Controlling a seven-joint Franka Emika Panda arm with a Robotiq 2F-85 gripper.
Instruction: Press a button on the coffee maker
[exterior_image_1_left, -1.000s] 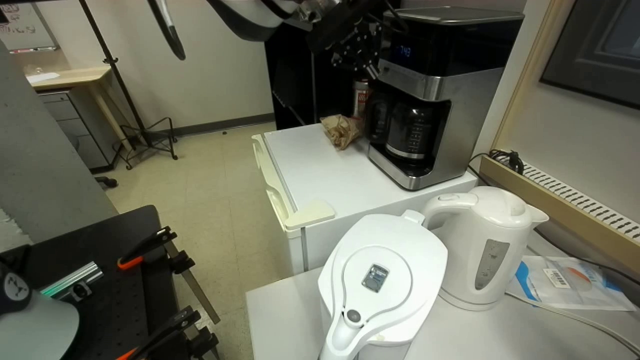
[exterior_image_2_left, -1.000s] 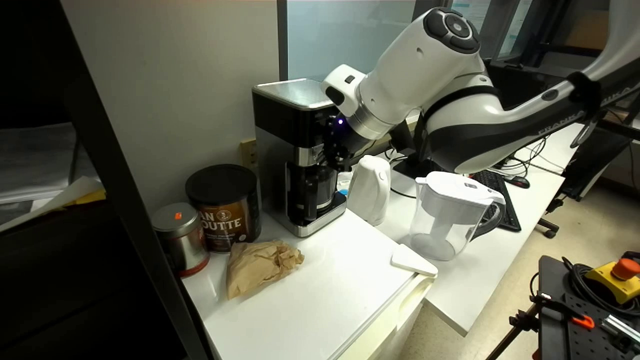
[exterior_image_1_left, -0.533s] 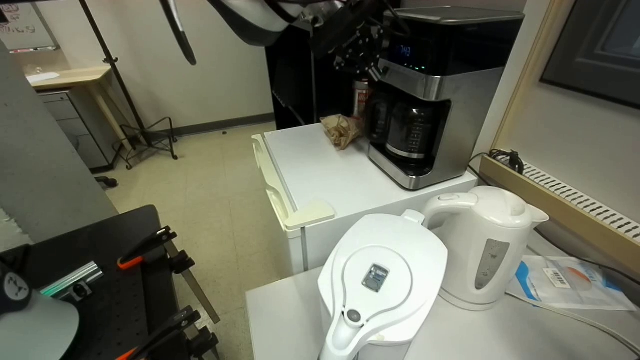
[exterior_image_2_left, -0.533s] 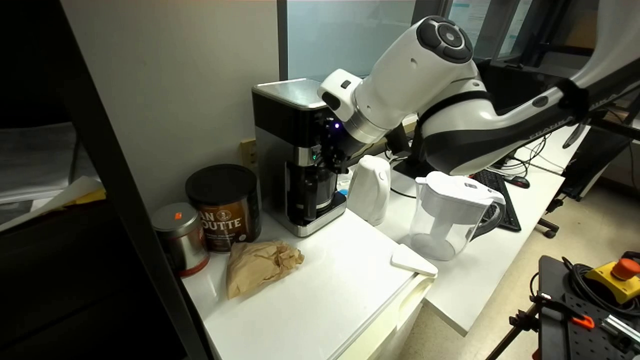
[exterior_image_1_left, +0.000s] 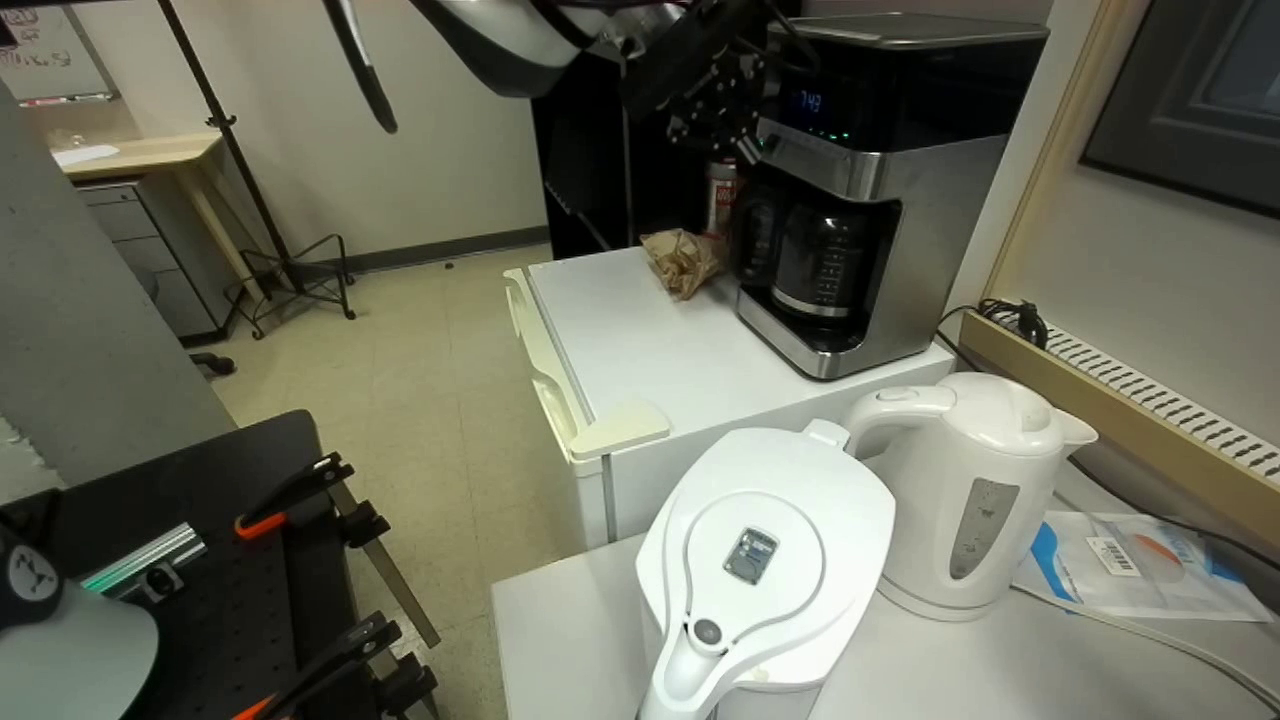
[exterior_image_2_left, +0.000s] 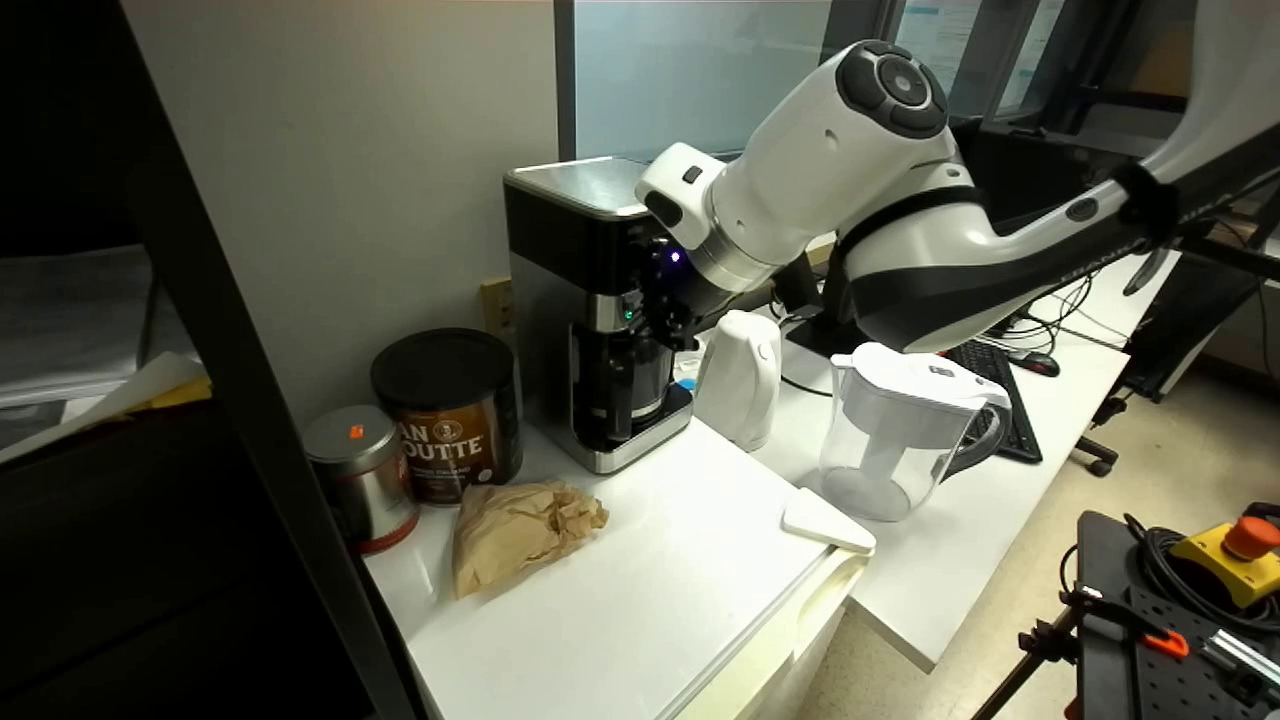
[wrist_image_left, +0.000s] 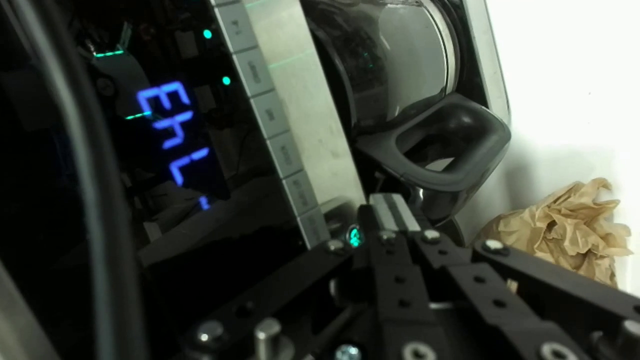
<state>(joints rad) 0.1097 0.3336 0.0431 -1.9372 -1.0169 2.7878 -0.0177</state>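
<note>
The coffee maker (exterior_image_1_left: 935, 250), black with a silver-grey front band, stands upright on a white surface in both exterior views (exterior_image_2_left: 545, 340). In the wrist view its blue display, a column of grey buttons (wrist_image_left: 270, 116) and the silver band (wrist_image_left: 300, 85) show. A round green-lit button (wrist_image_left: 355, 236) sits at the near end of the band. The dark glass carafe (exterior_image_1_left: 822, 260) is inside the machine. My gripper (wrist_image_left: 395, 212) is shut and empty, its tips right beside the lit button; whether they touch the machine I cannot tell. In an exterior view the gripper (exterior_image_1_left: 748, 148) is at the front band.
The white kettle (exterior_image_1_left: 985, 490) and white water-filter pitcher (exterior_image_1_left: 790, 480) stand on the desk beside the machine. A crumpled brown paper bag (exterior_image_2_left: 520, 530), a large dark can (exterior_image_2_left: 445, 410) and a smaller metal can (exterior_image_2_left: 362, 480) stand on the machine's other side.
Green lights have come on at the coffee maker's front since one second ago. My gripper has shifted slightly down and toward the machine, then stayed nearly still.
</note>
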